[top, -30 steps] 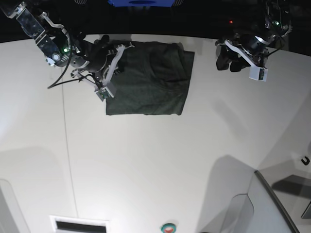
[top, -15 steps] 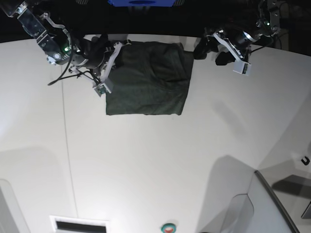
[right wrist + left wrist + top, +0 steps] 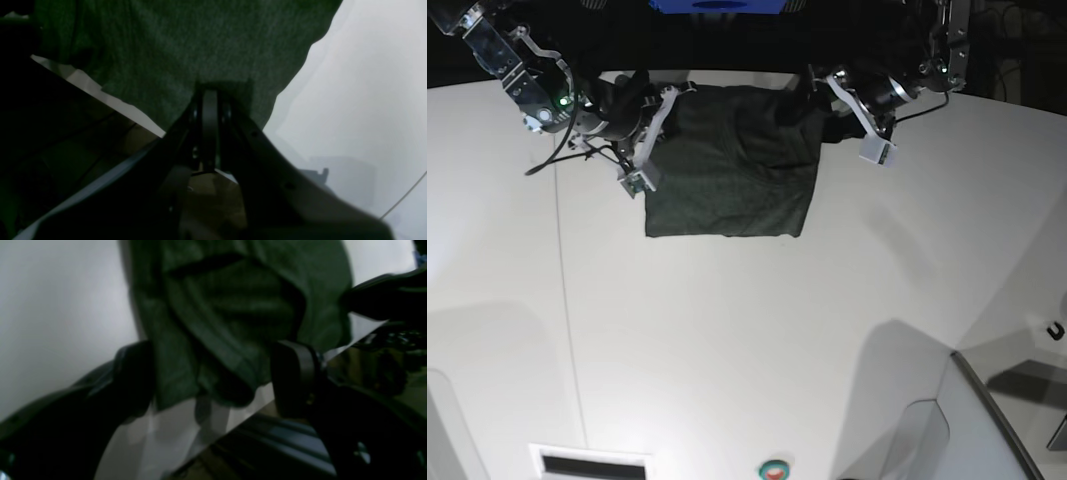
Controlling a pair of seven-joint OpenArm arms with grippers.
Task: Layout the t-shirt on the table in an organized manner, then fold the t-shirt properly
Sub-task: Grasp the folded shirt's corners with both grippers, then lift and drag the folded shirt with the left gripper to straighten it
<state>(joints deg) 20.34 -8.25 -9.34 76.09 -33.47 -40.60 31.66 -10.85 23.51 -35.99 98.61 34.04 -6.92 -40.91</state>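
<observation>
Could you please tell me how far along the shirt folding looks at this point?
Done: the dark green short-sleeved t-shirt lies as a compact rectangle on the white table. In hand: the right gripper is shut on its far corner; the open left gripper straddles the other far corner. Left: gripping there and the next fold.

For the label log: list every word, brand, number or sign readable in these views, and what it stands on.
None can be read.
t-shirt: plain dark green, no print or tag visible.
table: bare white, no markings.
Small round red-and-green item at the table's near edge: too small to read.
</observation>
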